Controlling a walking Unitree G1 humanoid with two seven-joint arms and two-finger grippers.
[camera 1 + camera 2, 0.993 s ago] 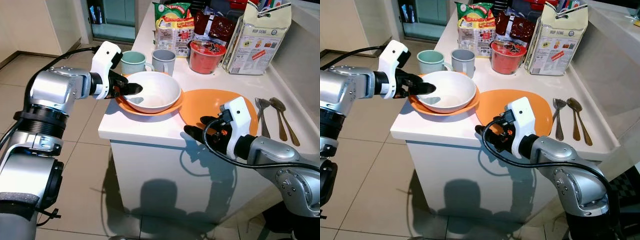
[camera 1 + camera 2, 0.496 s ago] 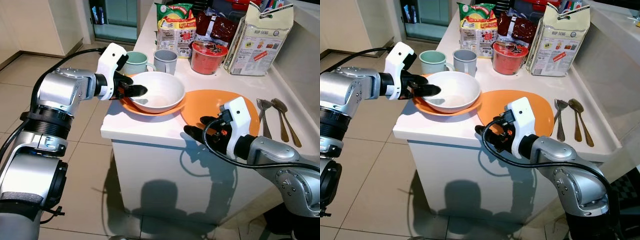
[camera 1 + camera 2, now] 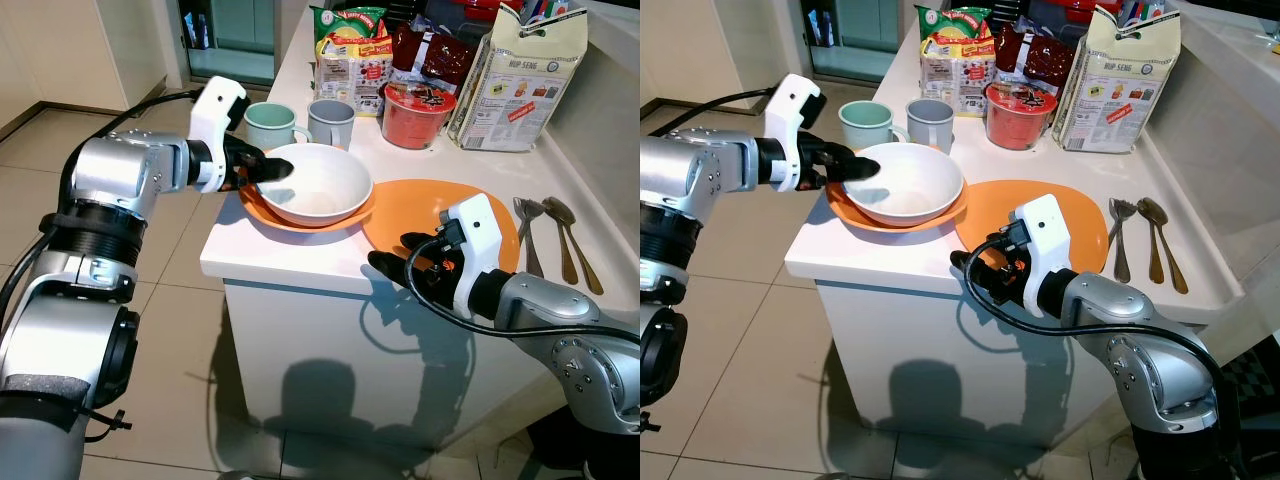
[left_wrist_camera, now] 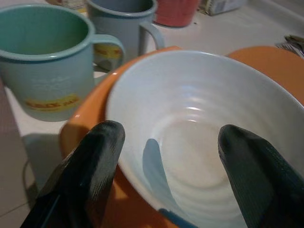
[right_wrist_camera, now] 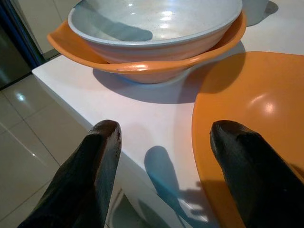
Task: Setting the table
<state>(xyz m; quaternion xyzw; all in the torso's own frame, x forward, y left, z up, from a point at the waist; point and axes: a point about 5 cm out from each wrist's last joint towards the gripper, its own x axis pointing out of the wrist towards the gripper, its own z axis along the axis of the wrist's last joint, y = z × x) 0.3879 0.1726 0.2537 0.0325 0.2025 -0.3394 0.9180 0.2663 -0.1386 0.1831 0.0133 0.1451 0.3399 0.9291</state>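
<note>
On the counter (image 3: 300, 262), the white bowl (image 3: 318, 185) sits in an orange dish (image 3: 255, 208), beside the orange plate (image 3: 420, 215). The left gripper (image 3: 262, 169), fingers apart, straddles the bowl's near rim and should probably draw back, leaving the bowl in the dish. The right gripper (image 3: 392, 252) hangs open off the counter edge, before the plate.

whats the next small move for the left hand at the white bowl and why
Probably draw the left hand back from the near rim of the round white ceramic bowl. Its black fingers are open and straddle that rim, one outside and one inside, and the bowl sits nested in the shallow orange dish.
</note>
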